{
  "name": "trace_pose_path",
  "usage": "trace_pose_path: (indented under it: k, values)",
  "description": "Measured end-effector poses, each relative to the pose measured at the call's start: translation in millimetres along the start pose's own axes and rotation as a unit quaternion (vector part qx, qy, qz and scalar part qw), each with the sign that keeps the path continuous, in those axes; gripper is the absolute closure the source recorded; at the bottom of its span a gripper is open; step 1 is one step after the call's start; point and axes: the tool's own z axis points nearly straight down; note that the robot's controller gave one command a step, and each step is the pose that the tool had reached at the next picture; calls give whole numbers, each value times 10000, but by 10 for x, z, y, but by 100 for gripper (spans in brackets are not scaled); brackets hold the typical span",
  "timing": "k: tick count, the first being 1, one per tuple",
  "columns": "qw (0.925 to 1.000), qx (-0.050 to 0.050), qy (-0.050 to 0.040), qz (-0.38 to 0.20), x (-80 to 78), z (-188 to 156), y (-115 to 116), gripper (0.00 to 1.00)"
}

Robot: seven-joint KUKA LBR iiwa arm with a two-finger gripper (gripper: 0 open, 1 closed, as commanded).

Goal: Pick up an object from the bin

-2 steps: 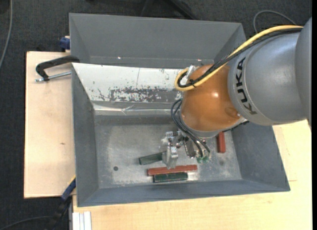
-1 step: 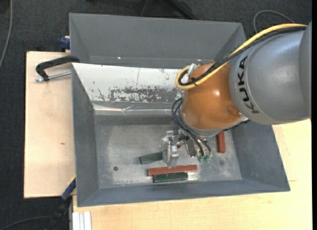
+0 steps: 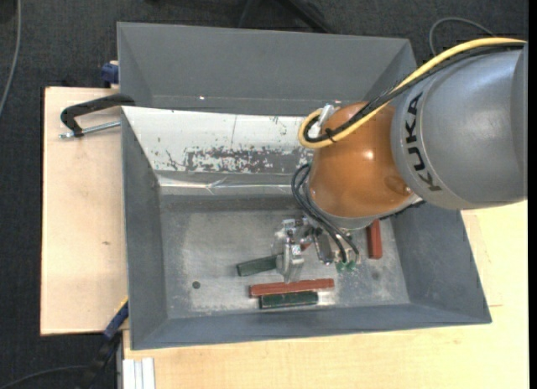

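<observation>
One dark green strip (image 3: pixel 256 267) just view-left of hand (image 3: pixel 289 255), tip touching; red bar (image 3: pixel 294 287) near; grip: cannot tell.

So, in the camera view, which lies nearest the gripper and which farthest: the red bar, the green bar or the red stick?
1. The red bar, just below the gripper in the view.
2. The green bar, next to the red bar, toward the front wall.
3. The red stick, off to the right, near the right wall.
</observation>
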Motion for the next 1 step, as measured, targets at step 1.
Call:
trace_pose_path:
  k: [1]
  values:
    - [10000, -1, -5, 1, -5, -49, 2, 100]
